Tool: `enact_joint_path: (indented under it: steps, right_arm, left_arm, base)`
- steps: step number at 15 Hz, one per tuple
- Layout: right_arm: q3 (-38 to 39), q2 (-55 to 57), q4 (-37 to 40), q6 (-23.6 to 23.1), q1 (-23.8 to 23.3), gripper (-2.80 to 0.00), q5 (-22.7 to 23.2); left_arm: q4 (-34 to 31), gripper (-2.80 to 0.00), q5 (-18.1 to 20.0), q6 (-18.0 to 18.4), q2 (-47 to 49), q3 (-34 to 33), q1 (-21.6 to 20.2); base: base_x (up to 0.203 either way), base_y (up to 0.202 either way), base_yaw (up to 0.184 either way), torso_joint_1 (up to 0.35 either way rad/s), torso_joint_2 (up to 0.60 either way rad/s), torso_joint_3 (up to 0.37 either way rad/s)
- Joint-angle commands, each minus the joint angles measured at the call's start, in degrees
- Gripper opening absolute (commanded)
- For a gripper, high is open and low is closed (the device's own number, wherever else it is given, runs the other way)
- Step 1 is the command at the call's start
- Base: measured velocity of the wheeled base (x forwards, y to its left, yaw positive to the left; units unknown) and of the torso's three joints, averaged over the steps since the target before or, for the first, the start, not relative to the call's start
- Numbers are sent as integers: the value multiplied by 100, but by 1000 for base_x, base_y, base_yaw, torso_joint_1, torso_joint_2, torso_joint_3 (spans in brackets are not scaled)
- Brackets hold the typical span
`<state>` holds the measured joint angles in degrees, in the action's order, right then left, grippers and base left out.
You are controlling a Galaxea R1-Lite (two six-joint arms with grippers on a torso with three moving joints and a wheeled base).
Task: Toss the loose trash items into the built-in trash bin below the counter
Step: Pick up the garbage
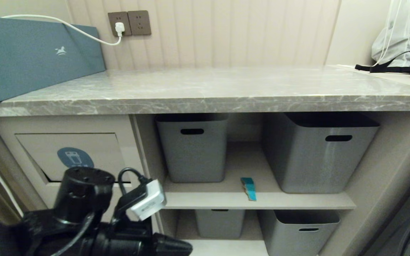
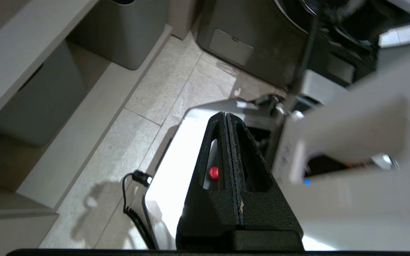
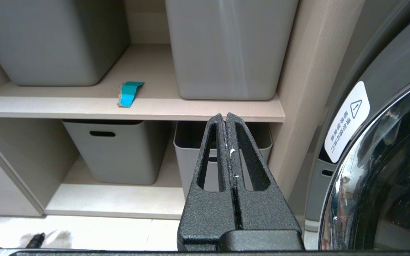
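Note:
One loose trash item, a small teal-blue wrapper (image 1: 248, 188), lies on the middle shelf between two grey tubs; the right wrist view shows the wrapper (image 3: 129, 94) too. The built-in trash bin (image 1: 69, 156) is the beige flap with a round blue icon, under the counter at left. My left arm (image 1: 84, 206) is low in front of the flap. My left gripper (image 2: 225, 115) is shut and empty, pointing mostly sideways to the right, tilted somewhat down. My right gripper (image 3: 225, 116) is shut and empty, low before the lower right tub.
A long blue box (image 1: 30, 53) and a white plugged-in cable sit on the marble counter (image 1: 205, 96) at left, a white bag (image 1: 400, 39) at far right. Grey tubs (image 1: 194, 149) fill the shelves. A washing machine door (image 3: 386, 160) stands at right.

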<state>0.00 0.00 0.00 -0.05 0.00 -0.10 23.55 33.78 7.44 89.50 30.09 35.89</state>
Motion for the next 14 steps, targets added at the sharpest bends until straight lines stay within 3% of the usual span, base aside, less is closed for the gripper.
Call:
enact_joint_path:
  steps: [1, 5, 8, 12, 14]
  right_arm:
    - [0, 0, 0, -4, 0, -280, 1]
    - [0, 0, 0, -4, 0, -280, 1]
    - [0, 0, 0, -4, 0, -280, 1]
    - [0, 0, 0, -4, 0, -280, -1]
    - [0, 0, 0, -4, 0, -280, 1]
  left_arm:
    - [116, -280, -84, -208, 1136, 484, 46]
    - [226, -280, -799, -1065, 2317, 1836, 298]
    - [-25, -280, -1936, -1719, 3187, 3090, 915]
    - [-1078, -280, -2849, -1963, 4068, 4512, 1383]
    - [-1941, -280, -3436, -2036, 4377, 5305, 1519]
  base:
    - [0, 0, 0, 0, 0, 0]
    - [0, 0, 0, 0, 0, 0]
    - [0, 0, 0, 0, 0, 0]
    - [0, 0, 0, 0, 0, 0]
    - [0, 0, 0, 0, 0, 0]
